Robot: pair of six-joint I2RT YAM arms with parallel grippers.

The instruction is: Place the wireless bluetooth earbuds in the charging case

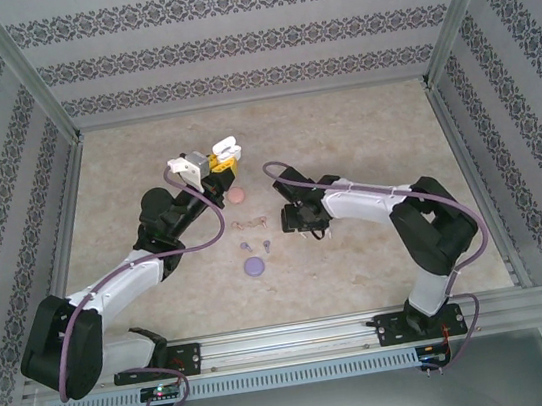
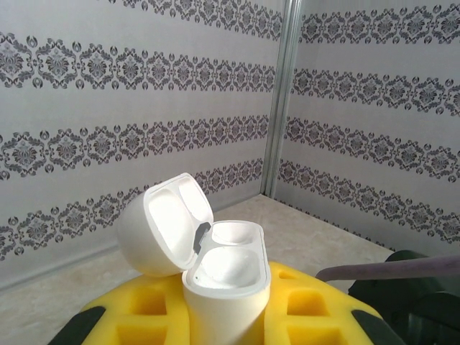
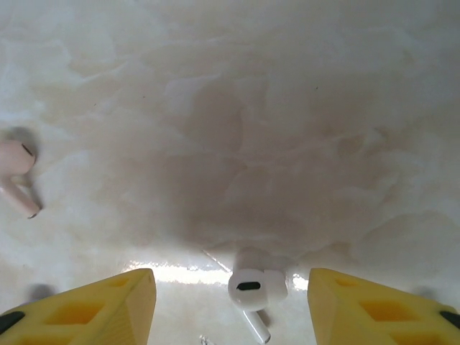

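Left arm and right arm: white links, black joints.
Purple cables loop along both; yellow fingers carry square pockets.

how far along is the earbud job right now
Done: the white charging case is held in the left gripper, lid open, both wells empty. In hand: the right gripper is open around a white earbud on the table, not yet gripping. Left: seat every earbud; a pinkish earbud lies nearby.
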